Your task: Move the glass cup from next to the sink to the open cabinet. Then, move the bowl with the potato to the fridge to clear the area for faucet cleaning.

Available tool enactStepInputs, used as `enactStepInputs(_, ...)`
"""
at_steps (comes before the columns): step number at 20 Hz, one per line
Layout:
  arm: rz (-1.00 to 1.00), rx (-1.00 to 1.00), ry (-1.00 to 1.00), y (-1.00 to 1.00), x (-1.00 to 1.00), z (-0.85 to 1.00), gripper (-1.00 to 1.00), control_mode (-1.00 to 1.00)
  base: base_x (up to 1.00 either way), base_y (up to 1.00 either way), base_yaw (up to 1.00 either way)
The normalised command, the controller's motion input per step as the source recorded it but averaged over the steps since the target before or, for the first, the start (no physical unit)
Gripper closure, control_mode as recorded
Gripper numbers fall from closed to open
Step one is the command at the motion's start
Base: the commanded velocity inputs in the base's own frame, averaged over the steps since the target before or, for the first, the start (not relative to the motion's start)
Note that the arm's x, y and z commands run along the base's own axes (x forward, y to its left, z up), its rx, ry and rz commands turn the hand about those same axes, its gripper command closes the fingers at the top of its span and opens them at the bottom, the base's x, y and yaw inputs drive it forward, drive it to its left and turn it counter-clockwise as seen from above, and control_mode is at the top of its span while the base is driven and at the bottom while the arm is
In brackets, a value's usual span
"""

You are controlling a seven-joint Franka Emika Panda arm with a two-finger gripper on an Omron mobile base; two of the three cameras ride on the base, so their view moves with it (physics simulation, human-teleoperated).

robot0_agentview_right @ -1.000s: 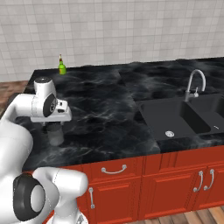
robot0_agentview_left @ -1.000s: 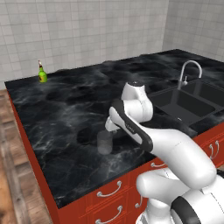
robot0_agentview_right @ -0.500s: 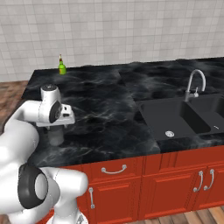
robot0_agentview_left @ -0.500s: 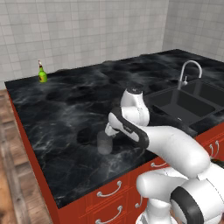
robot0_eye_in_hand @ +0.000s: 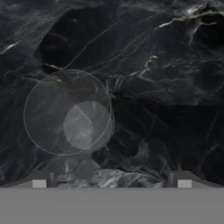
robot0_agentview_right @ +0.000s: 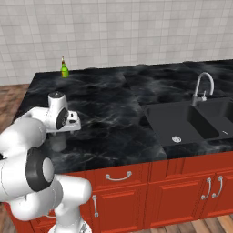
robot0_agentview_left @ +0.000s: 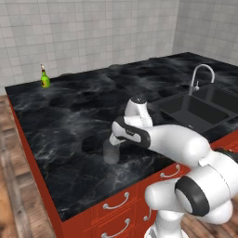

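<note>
One item is under the end effector [robot0_eye_in_hand: 111, 183] at this moment: the glass cup [robot0_agentview_left: 111, 152], upright on the black marble surface [robot0_agentview_left: 74, 107], near the front edge and well left of the sink [robot0_agentview_left: 195, 109] and faucet [robot0_agentview_left: 200, 76]. Hand view looks straight down into the cup [robot0_eye_in_hand: 70, 114]; rim and base show as offset circles, so the camera is above it, not level w/ it.

End effector state: jaws spread wide, nothing between them. Both fingertips [robot0_eye_in_hand: 39, 181] sit at the bottom of the hand view, and the cup lies toward the left tip, not centred. Judgement: approach phase of step 1 (cup to cabinet); a lateral correction looks necessary before descent, otherwise one finger may land on the rim and tip the tumbler.

Arm posture: forearm folded low over the surface, wrist pointing down in both base views, w/ the hand [robot0_agentview_right: 68, 120] directly above the cup [robot0_agentview_right: 58, 142]. That suits a top-down pick on a straight-sided, handle-less vessel.

Misc.: green bottle [robot0_agentview_right: 64, 69] stands at the far back edge, well apart. Red drawers [robot0_agentview_right: 118, 175] below the surface.
</note>
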Motion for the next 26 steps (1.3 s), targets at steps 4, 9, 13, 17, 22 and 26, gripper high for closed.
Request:
enactStepInputs(4, 0.00, 0.00, 0.00, 0.04, 0.29, -0.37, -1.00, -1.00, 0.00, 0.00, 0.00)
enactStepInputs(9, 0.00, 0.00, 0.00, 0.05, 0.23, -0.30, -1.00, -1.00, 0.00, 0.00, 0.00)
enactStepInputs(13, 0.00, -0.01, 0.00, 0.11, 0.14, -0.29, -1.00, -1.00, 0.00, 0.00, 0.00)
enactStepInputs(17, 0.01, -0.02, 0.00, 0.06, 0.00, -0.36, -1.00, -1.00, 0.00, 0.00, 0.00)
enactStepInputs(22, 0.02, -0.01, 0.00, 0.02, -0.19, -0.28, -1.00, -1.00, 0.00, 0.00, 0.00)
enactStepInputs(26, 0.00, 0.00, 0.00, 0.00, -0.20, 0.13, -1.00, -1.00, 0.00, 0.00, 0.00)
